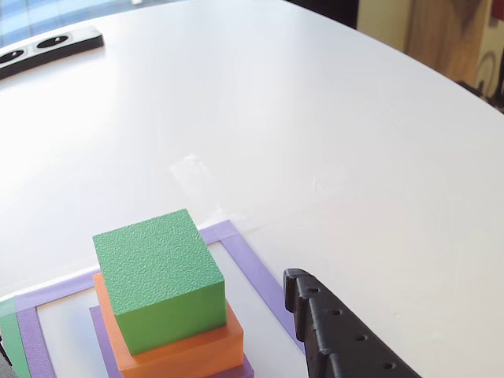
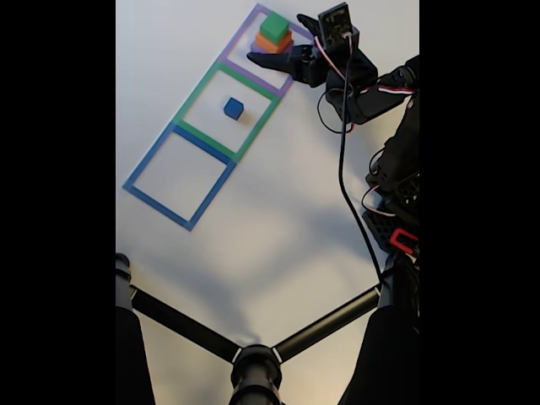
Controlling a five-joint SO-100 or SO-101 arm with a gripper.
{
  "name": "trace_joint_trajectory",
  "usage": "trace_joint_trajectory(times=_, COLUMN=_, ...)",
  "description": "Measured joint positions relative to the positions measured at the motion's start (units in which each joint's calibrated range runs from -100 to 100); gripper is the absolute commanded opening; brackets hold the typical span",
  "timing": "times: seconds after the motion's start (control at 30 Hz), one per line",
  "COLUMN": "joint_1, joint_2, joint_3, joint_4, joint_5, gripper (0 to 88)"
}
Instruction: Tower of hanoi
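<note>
Tower of Hanoi layout at the moment of approach. The claw (image 2: 272, 42) sits at the purple square (image 2: 239, 42), its two dark fingers spread wide and empty, one lying along the near side of the stack and the other passing on its far side, so that the stack falls between them in the fixed view. In the other view a single toothed finger (image 1: 331, 331) rises from the lower edge, just to the right of the stack and apart from it; no contact is visible. The stack consists of a green block (image 1: 161, 279) resting on a broader orange block (image 1: 181, 350), itself on a purple slab (image 1: 102, 346) of which little shows. The green block is near-cubic, with no marked long axis; its faces run roughly parallel to the square's tape border. A small blue block (image 2: 234, 107) lies alone in the green square (image 2: 196, 93), the next compartment along the row, well away from the claw; the blue square (image 2: 145, 173) beyond holds nothing. All rests on a white table (image 1: 331, 126). Judgement: with the smallest piece already moved out, the green block appears to be the next piece to lift; the governing relation is that it lies between the open fingers, at the top of the stack, so closing at its height and not at the orange block's would be required
</note>
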Motion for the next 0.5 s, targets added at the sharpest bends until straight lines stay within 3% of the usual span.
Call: trace_joint_trajectory(times=0.5, joint_1=-2.7, joint_2=3.0, joint_3=-3.2, joint_4=-0.5, joint_5=0.0, gripper=36.7)
